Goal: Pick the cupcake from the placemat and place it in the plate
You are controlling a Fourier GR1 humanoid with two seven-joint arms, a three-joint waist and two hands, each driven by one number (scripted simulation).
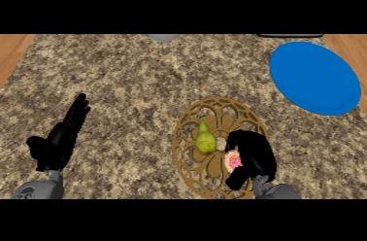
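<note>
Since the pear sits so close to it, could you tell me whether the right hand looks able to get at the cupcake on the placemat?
Probably yes: the right hand is already curled round the cupcake on the placemat. The pear lies just to its left, close by, but does not block the hand.

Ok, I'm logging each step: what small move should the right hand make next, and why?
Probably lift straight up. The right hand is curled round the cupcake, low over the gold placemat, with a pear close beside it. The blue plate lies apart, up and to the right.
</note>
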